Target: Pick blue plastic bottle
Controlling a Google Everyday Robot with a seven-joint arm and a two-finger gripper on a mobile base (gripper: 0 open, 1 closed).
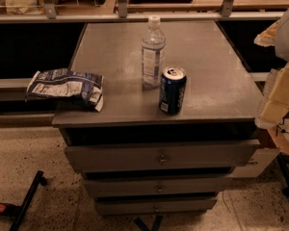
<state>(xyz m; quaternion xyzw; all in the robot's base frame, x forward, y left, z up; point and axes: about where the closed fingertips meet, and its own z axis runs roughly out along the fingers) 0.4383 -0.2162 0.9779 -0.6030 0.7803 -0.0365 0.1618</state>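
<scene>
Standing upright near the middle of the grey cabinet top (207, 66), the tall clear plastic bottle (153, 52) with its white screw cap had a shorter dark blue drink can (172, 90) just beside it, toward the front right. A crumpled blue-and-white snack bag (67, 86) lay at the left edge, well apart. The pale gripper (278, 96) hung beyond the cabinet's right edge, far from the bottle; it was wide open. Reaching in from that side risked clipping the can, and a glancing touch could topple the narrow bottle.
</scene>
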